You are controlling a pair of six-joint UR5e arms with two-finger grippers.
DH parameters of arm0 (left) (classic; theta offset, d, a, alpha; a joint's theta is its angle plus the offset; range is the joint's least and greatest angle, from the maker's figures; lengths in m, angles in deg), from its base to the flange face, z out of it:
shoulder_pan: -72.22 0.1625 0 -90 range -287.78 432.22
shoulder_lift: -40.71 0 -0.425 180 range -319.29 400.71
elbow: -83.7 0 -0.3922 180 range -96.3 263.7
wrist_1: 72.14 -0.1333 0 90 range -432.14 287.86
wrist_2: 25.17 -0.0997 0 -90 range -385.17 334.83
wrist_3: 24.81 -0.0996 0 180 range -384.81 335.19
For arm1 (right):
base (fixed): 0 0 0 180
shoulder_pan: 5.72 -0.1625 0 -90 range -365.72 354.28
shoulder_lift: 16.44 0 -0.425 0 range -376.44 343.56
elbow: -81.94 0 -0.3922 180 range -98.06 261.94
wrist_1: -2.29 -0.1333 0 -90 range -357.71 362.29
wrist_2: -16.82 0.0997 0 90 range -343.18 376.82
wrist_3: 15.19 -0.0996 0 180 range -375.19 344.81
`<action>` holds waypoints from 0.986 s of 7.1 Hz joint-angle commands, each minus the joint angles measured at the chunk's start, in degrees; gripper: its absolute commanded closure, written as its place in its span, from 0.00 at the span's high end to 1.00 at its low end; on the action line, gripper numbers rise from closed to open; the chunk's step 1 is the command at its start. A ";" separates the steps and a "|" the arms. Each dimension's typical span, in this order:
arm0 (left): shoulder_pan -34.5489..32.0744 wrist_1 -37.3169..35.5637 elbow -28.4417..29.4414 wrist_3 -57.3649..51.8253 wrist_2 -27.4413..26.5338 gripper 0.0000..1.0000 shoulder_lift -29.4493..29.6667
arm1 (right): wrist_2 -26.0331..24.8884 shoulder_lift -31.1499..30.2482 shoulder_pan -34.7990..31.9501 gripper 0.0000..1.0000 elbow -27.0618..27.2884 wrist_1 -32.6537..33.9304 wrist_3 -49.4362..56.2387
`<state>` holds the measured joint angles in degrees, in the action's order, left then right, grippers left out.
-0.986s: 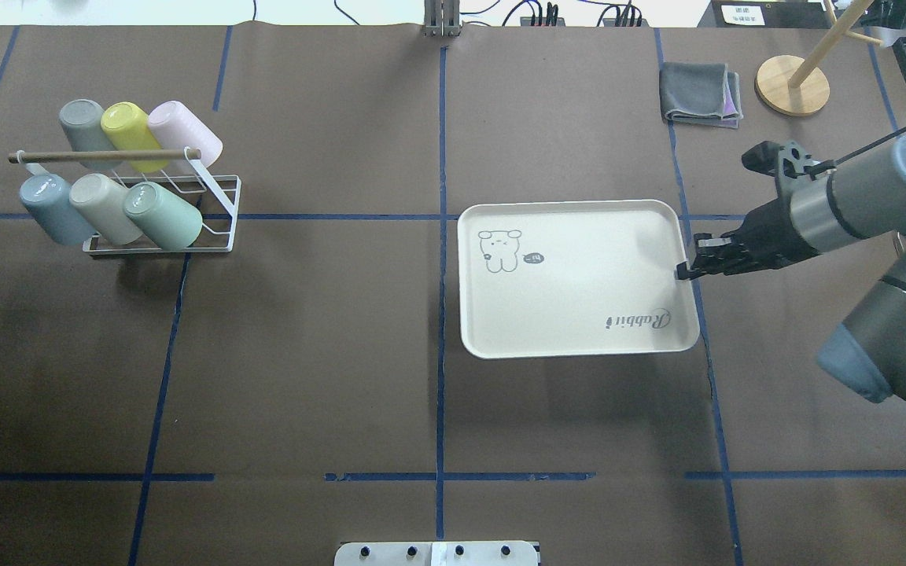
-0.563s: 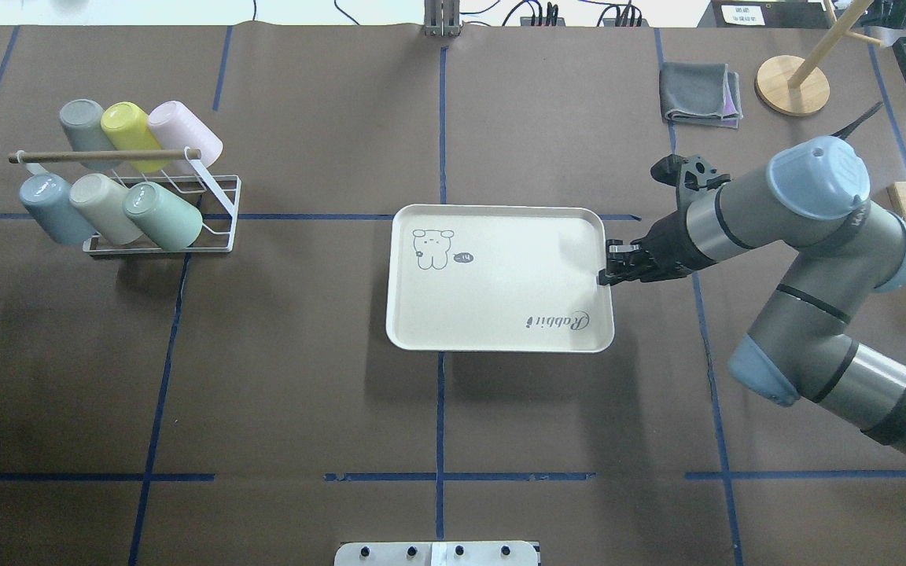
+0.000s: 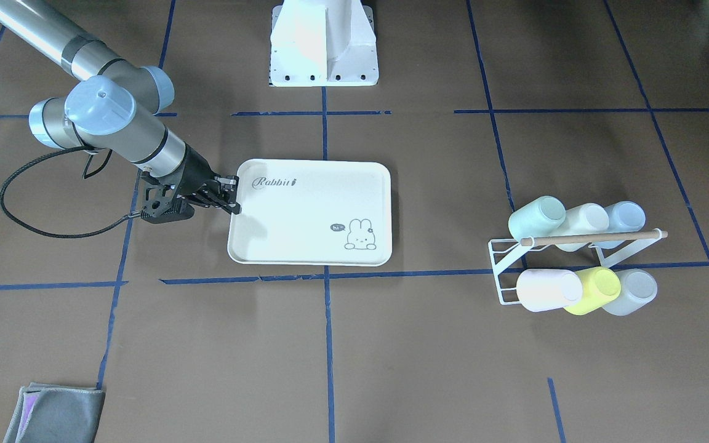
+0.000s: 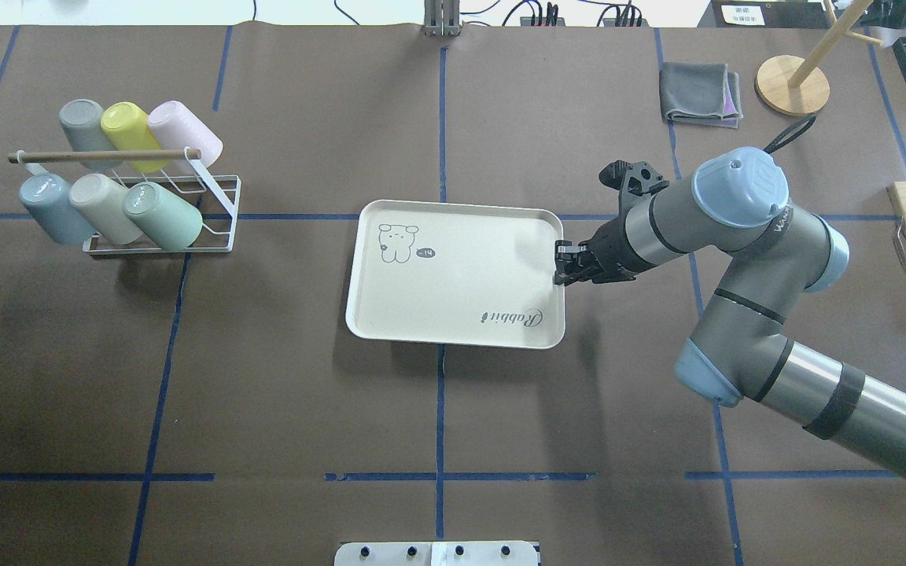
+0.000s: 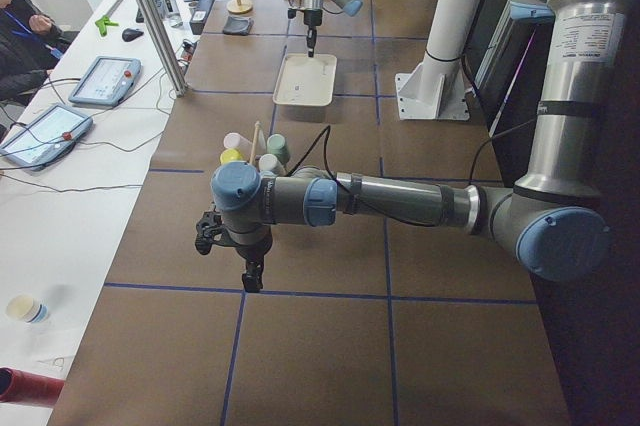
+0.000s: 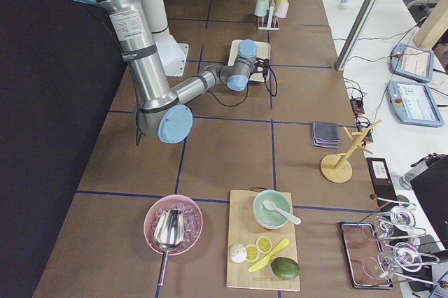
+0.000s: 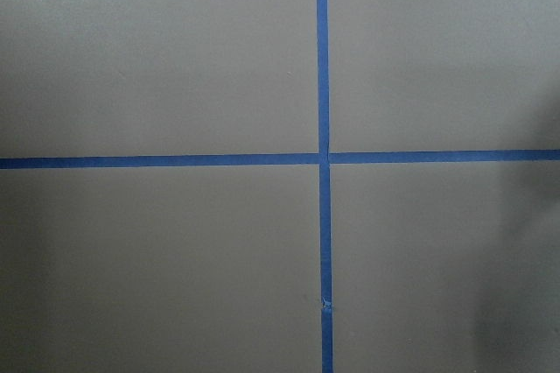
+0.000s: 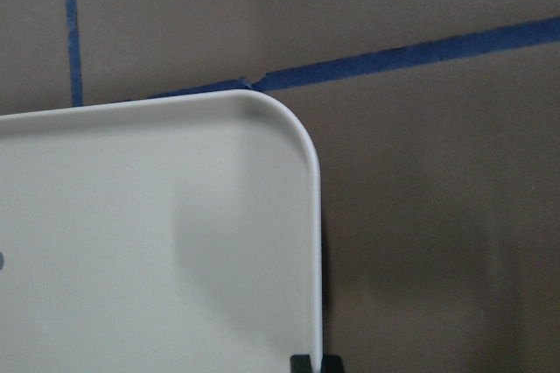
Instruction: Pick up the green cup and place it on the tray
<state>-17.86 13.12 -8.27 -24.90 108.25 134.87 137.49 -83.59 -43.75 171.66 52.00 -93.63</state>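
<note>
Table [image 4: 303,409] carrying everything, blue tape lines crossing it. Tray [image 4: 453,283] sitting near table centre, rabbit drawing facing up. White wire rack [image 4: 221,228] standing well apart, toward robot's left. Green cup [image 4: 163,214] lying tilted in rack's row nearer robot, at end closest to tray. Right end effector [image 4: 565,271] clenching tray's right rim. Left end effector [image 5: 250,276] hanging over bare table; cannot tell whether clenched or released.

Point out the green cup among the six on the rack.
The green cup: end of the row nearer the robot, toward the tray, beside the beige cup; the only mint-green one.
</note>
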 commanded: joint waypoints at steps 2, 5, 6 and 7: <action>0.00 0.00 0.04 0.00 0.00 1.00 -0.02 | -1.58 0.00 2.17 0.00 0.36 -0.05 -1.70; 0.00 0.00 0.13 0.00 0.00 1.00 -0.02 | -2.01 -0.35 3.66 0.00 1.42 -0.05 -1.89; 0.00 0.00 0.13 0.00 0.00 1.00 -0.02 | -1.93 -0.44 3.84 0.04 1.33 -0.05 -1.89; 0.00 0.00 0.13 0.00 0.00 1.00 -0.02 | -1.67 -0.26 3.84 0.33 1.25 0.04 -1.89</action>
<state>-17.86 13.11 -8.15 -24.90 108.25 134.84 135.64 -83.92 -40.06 172.98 51.97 -95.52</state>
